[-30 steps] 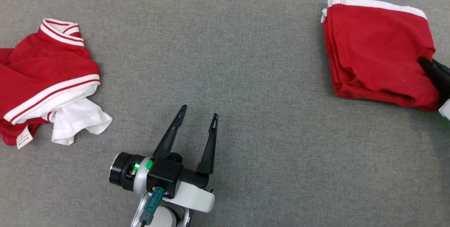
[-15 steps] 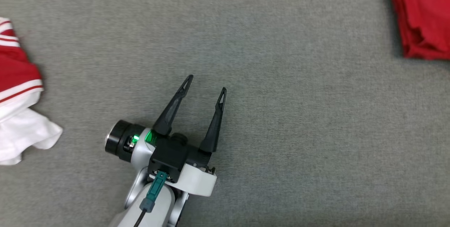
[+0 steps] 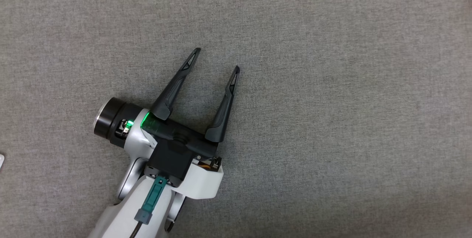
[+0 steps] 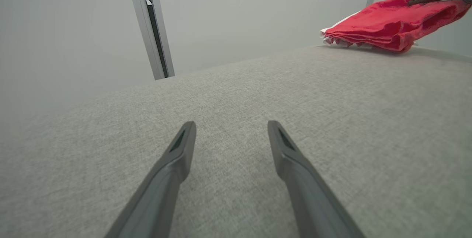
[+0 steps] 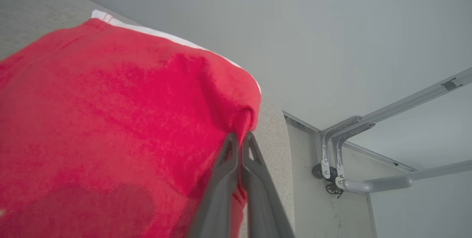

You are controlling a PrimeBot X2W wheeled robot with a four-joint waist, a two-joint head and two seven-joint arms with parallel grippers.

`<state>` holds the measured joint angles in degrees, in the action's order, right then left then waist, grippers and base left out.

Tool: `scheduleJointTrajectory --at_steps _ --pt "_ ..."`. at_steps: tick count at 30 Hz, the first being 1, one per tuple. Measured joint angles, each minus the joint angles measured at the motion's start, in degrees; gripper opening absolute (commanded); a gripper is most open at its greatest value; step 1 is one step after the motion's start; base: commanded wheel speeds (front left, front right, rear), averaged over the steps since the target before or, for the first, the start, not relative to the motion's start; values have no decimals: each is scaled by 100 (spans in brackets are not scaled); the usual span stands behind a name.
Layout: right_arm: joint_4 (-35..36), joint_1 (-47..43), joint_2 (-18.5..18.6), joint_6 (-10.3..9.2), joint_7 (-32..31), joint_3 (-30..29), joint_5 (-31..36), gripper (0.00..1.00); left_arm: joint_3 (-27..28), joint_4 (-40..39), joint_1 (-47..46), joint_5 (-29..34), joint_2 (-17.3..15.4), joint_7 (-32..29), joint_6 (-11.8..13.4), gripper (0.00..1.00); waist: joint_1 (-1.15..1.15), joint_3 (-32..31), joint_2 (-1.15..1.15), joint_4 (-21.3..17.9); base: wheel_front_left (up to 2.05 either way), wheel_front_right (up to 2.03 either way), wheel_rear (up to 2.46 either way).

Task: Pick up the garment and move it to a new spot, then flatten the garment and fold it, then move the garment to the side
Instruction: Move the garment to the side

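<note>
while left fingers (image 3: 176, 84) gape empty, right fingers (image 5: 221, 179) pinch the red garment (image 5: 110, 101).

Cloth garment (image 5: 110, 120), matt woven table (image 3: 332, 120)

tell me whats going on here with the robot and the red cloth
The right gripper is shut on a corner of the folded red garment, which lies near the edge of the grey table. The left gripper is open and empty, over a bare part of the table, apart from the garment.
</note>
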<state>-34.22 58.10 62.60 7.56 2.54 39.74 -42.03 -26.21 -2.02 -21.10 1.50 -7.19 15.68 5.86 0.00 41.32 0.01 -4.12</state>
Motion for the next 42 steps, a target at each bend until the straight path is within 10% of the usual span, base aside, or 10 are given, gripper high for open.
scheduleJointTrajectory --at_steps 2,4,21,42 --pt "-145 155 12 0 62 -7 233 21 -29 -35 -40 0 -15 3 2 100 0 61 0 3 0 0 0" --pt "-389 357 0 0 212 -122 536 98 -59 -45 -70 -1 -12 7 10 100 0 91 0 40 0 0 0" --pt "-1147 -421 -1672 0 970 -531 1356 100 -40 428 376 -364 202 -56 231 100 0 -866 -1 366 0 0 0" --pt "1790 -4200 -5156 -1 1243 -2835 3062 100 1311 464 2039 -850 405 -56 379 100 0 -3007 0 438 0 0 0"
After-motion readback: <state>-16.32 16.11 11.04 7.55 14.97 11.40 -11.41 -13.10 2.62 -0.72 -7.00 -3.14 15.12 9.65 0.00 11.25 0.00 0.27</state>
